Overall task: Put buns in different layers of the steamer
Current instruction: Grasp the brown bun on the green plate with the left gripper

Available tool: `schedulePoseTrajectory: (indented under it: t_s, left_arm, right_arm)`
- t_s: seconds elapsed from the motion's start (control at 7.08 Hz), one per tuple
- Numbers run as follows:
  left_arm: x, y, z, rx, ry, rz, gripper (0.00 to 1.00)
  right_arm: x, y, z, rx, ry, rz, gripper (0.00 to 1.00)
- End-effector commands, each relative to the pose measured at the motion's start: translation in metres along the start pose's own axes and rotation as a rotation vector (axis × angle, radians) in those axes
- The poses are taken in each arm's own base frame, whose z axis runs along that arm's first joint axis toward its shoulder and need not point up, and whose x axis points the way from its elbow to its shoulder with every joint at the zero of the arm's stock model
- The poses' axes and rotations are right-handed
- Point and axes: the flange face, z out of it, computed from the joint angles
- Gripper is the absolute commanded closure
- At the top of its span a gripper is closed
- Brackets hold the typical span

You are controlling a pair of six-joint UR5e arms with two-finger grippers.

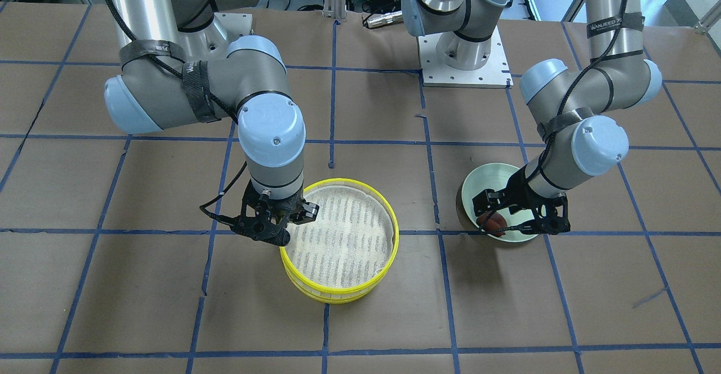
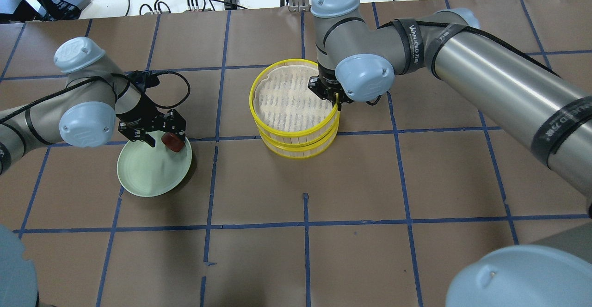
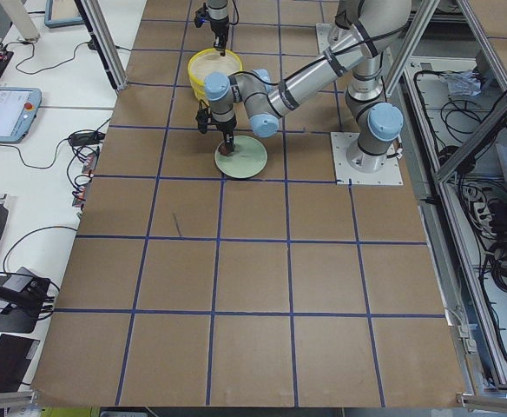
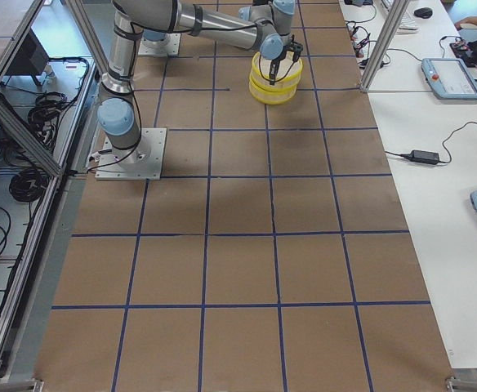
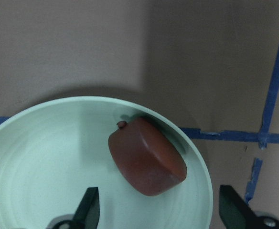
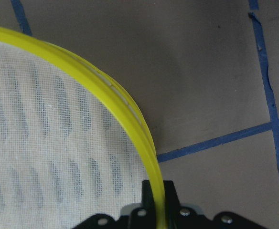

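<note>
left gripper: fingers spread wide either side of the reddish-brown bun, no contact seen | bun: on the pale green plate, near its rim | right gripper: fingers pinching the yellow rim of the top steamer layer, stacked on the lower layer

Your left fingers stand wide apart. The dark reddish-brown rounded bun lies just ahead of their gap on the pale green round plate, its raised rim close beyond. Your right fingers pinch the yellow rim of the upper round steamer tray, with striped cloth floor on one side and bare brown paper desk on the other.
</note>
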Motion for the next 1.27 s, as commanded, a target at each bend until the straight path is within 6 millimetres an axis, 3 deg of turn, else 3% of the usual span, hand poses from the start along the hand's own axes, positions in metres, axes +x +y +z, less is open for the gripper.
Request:
schedulePoseTrajectory:
  t_s: [0.0,0.14,0.28,0.42,0.56,0.71,0.85,0.99,1.13]
  left_arm:
    - [-0.002,-0.005,0.006,0.014,-0.010,0.040,0.66]
    - [-0.002,-0.005,0.007,0.012,-0.010,0.045,0.85]
    - [-0.002,-0.006,0.007,0.014,-0.010,0.043,0.95]
    - [-0.002,-0.008,0.001,0.043,-0.015,0.051,0.97]
    - [0.006,-0.012,-0.028,0.100,-0.029,0.060,0.98]
    - [0.025,-0.009,-0.058,0.118,-0.036,0.075,0.98]
    - [0.048,0.003,-0.091,0.140,-0.037,0.078,0.97]
    - [0.072,0.011,-0.118,0.155,-0.023,0.069,0.98]
    - [0.109,0.016,-0.135,0.175,0.027,0.042,0.97]
  right_arm:
    - [0.002,0.002,-0.001,-0.003,0.002,-0.001,0.94]
    - [0.002,0.004,0.000,-0.006,0.004,-0.002,0.94]
    - [0.003,0.005,0.002,-0.007,0.005,-0.002,0.93]
    - [0.003,0.005,0.004,-0.009,0.004,-0.002,0.92]
    - [0.003,0.005,0.004,-0.009,0.004,-0.002,0.72]
    - [0.004,0.006,0.004,-0.012,0.008,-0.002,0.15]
    - [0.004,0.006,0.005,-0.020,0.010,-0.010,0.00]
    - [0.012,-0.004,-0.010,0.005,-0.012,-0.019,0.00]
    - [0.045,-0.015,-0.053,0.054,-0.041,-0.078,0.00]
